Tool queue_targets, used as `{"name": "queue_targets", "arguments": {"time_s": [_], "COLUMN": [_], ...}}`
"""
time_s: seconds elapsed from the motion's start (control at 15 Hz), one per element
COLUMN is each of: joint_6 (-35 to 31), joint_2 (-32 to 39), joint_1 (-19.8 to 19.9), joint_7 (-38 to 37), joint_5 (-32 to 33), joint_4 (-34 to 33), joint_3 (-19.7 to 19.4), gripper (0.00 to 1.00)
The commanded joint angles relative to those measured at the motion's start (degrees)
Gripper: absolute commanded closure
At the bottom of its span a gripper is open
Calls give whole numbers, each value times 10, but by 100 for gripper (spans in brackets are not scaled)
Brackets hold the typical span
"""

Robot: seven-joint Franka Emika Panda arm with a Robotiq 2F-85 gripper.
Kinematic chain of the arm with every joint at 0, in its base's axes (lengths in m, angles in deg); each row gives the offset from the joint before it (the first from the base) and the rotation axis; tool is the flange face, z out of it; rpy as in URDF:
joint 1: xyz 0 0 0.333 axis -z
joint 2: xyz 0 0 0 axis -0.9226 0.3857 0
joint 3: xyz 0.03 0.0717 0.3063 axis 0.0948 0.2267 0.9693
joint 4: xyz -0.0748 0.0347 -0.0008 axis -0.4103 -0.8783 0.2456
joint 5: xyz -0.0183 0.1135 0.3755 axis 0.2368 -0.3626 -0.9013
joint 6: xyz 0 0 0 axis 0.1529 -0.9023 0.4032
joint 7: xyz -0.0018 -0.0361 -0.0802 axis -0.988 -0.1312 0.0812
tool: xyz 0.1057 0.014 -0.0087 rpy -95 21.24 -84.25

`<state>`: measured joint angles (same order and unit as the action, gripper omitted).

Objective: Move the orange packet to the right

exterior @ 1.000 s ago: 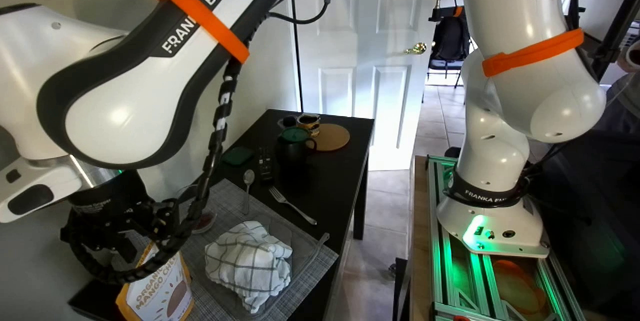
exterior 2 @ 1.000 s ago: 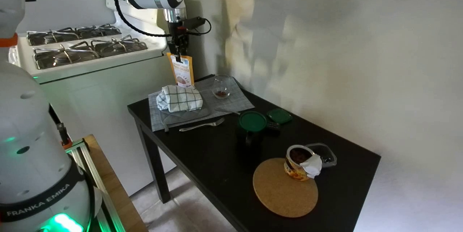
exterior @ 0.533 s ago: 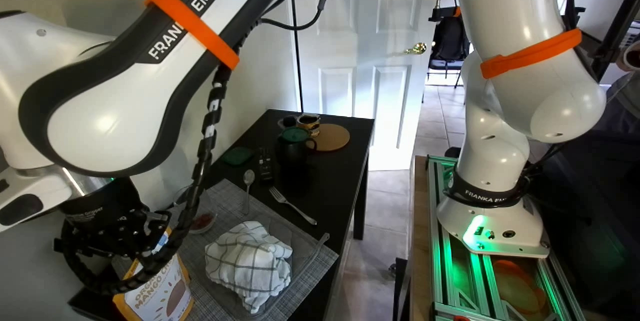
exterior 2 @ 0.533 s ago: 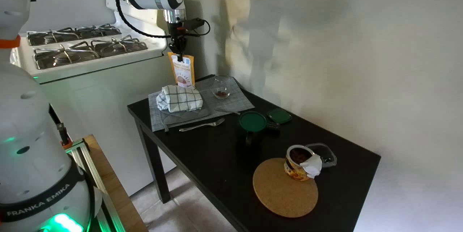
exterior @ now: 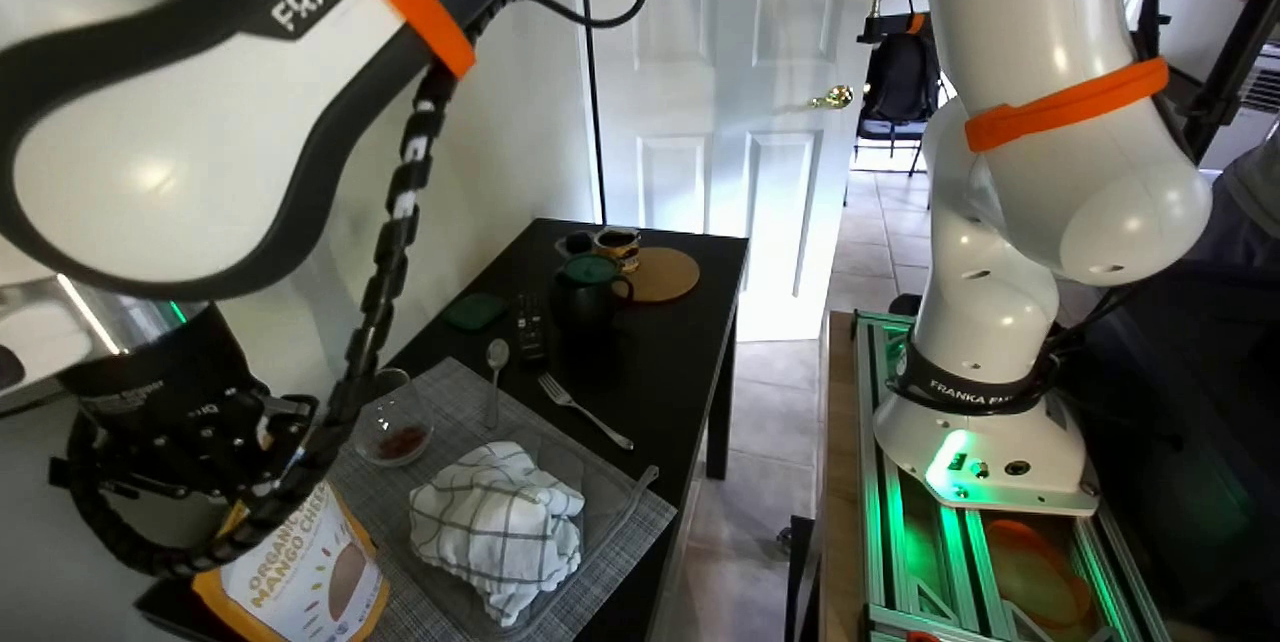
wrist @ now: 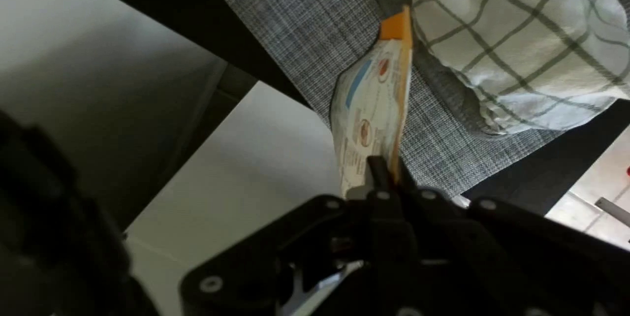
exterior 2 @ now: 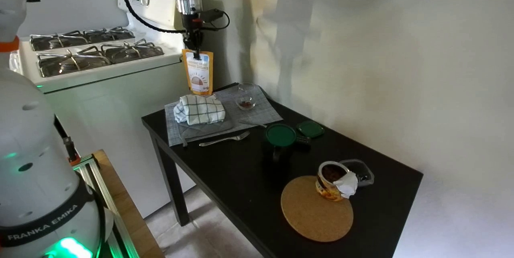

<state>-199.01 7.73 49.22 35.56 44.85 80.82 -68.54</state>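
Well, a white stove (exterior 2: 112,105) stands to the left of the checked cloth (exterior 2: 199,110) in an exterior view. Just behind the cloth, the gripper (exterior 2: 196,55) has its jaws pinched tight on the top edge of the orange packet (exterior 2: 198,75). The packet is almost upright, with its picture side showing, but I cannot tell if its bottom touches anything. A fork (exterior 2: 225,139) lies in front of the cloth, a bit to the right. A clear bowl (exterior 2: 245,99) with dark red bits sits to the right of the cloth. Farther right come a dark green-topped mug (exterior 2: 280,141), a flat green lid (exterior 2: 310,129), a round brown disc (exterior 2: 311,216) and an open tub (exterior 2: 327,189).
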Motion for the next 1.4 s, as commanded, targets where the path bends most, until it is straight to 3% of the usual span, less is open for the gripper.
{"name": "queue_targets", "arguments": {"time_s": [0.0, 0.27, 0.6, 0.67, 0.73, 0.93, 1.33], "joint_6": [-47, -95, -141, -148, -117, -131, -99], "joint_2": [-113, -231, -342, -342, -313, -331, -359], "joint_1": [11, 22, 58, 48, 48, 47, 93], "joint_7": [-1, -35, -81, -51, -58, -55, -74], "joint_5": [-2, 8, -4, -28, -3, -13, 51], "joint_4": [67, 124, 190, 194, 150, 173, 185], "joint_3": [8, -14, -71, -76, -72, -81, -116], "gripper": [99, 99, 99, 99, 97, 99, 99]}}
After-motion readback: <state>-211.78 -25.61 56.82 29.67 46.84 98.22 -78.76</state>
